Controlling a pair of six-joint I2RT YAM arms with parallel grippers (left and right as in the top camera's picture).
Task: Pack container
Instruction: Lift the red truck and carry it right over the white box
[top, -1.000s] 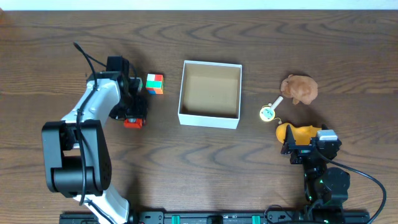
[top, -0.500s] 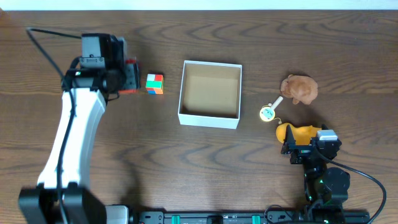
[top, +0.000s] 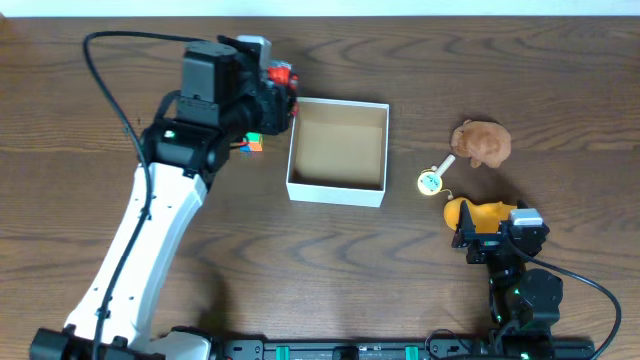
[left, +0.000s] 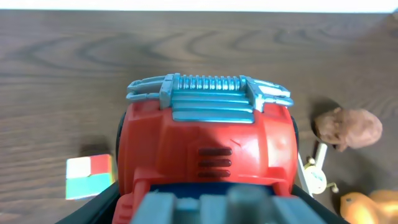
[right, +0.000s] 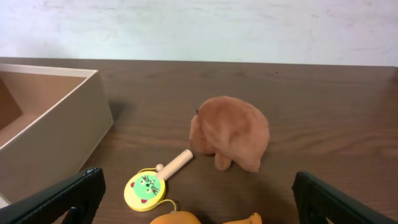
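The container (top: 335, 192) is a square white box with a tan bottom at the table's middle; its wall also shows in the right wrist view (right: 50, 130). My left gripper (top: 268, 95) is shut on a red toy truck (top: 282, 76) and holds it just beyond the box's far left corner. The truck fills the lower middle of the left wrist view (left: 205, 143). My right gripper (top: 480, 228) is open and empty, with its fingers well above an orange toy (top: 472, 212). Its fingers show wide apart in the right wrist view (right: 199, 211).
A coloured cube (top: 252, 145) lies left of the box, partly under my left arm. A brown plush (top: 482, 142), a yellow paddle toy (top: 430, 181) and the orange toy lie right of the box. The table's far edge is close behind.
My left arm lifted the red truck from the table left of the cube and carried it right, to the box's far left corner. The right arm has not moved.
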